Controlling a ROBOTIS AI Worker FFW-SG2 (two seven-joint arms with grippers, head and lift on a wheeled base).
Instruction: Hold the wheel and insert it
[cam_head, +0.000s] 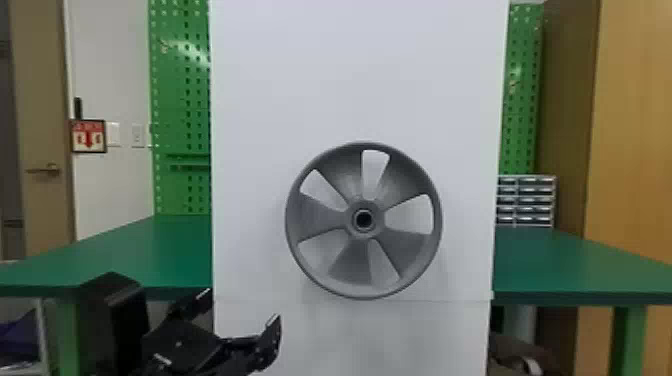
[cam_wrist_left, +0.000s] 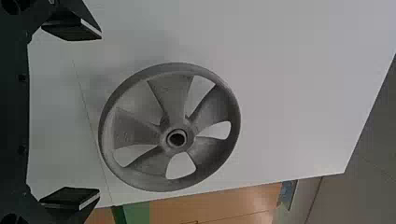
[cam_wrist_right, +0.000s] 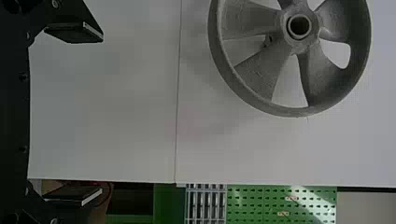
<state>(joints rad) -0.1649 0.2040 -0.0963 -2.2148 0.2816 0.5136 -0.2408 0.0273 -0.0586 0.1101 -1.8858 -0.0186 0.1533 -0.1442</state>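
A grey five-spoked wheel stands upright against the front of a tall white panel, its hub hole facing me. Below and left of it is my left gripper, open and not touching it. In the left wrist view, the open left gripper has nothing between its fingers, and the wheel is beyond the fingertips. The right wrist view has my right gripper open and empty, with the wheel farther off, partly cut by the view's edge.
A green table extends to both sides behind the panel. Green pegboards rise at the back, and a small drawer rack stands on the table's right part. A wooden surface is at far right.
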